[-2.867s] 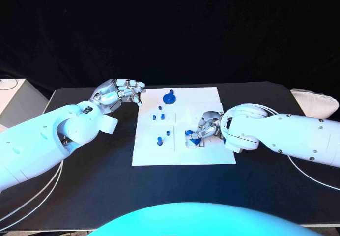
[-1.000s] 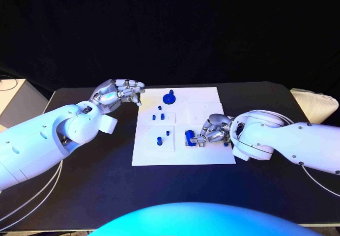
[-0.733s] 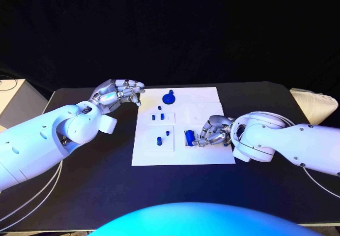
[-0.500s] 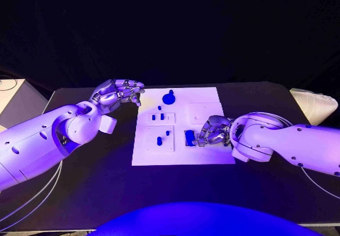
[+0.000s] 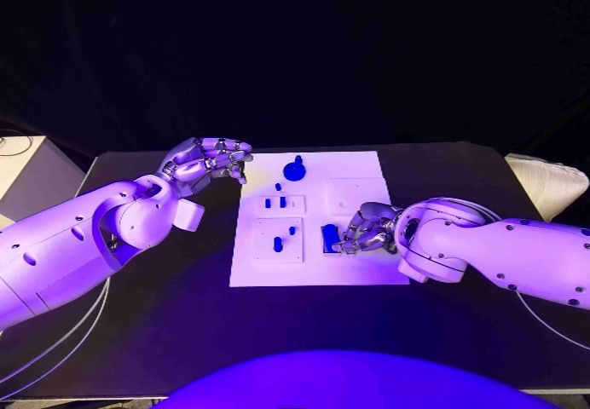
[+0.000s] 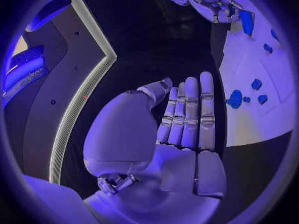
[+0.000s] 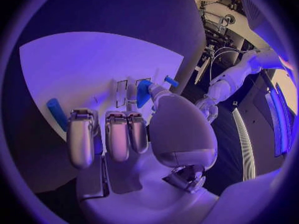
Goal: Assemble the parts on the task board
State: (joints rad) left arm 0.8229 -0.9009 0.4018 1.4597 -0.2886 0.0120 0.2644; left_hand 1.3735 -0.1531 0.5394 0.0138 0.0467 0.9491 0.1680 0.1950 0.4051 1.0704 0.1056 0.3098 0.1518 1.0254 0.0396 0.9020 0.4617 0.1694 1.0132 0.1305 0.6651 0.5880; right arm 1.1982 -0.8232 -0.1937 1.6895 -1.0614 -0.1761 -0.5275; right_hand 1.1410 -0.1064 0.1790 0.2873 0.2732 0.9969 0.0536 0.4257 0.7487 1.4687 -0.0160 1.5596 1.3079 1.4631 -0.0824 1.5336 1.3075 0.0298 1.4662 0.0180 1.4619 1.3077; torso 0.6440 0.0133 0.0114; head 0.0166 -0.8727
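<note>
Right hand [image 5: 367, 228] seemingly pinches blue block [image 5: 330, 238] on task board [image 5: 369, 271]; left hand [image 5: 206, 161] curled, holding nothing.

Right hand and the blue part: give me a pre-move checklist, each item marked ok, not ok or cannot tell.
1. Right hand over the task board, beside the blue part: ok.
2. Firm hold on that part: cannot tell.
3. Part seated in its slot: cannot tell.
4. Left hand off the board's far left corner, holding nothing: ok.
5. Round blue part at the far edge untouched: ok.
</note>
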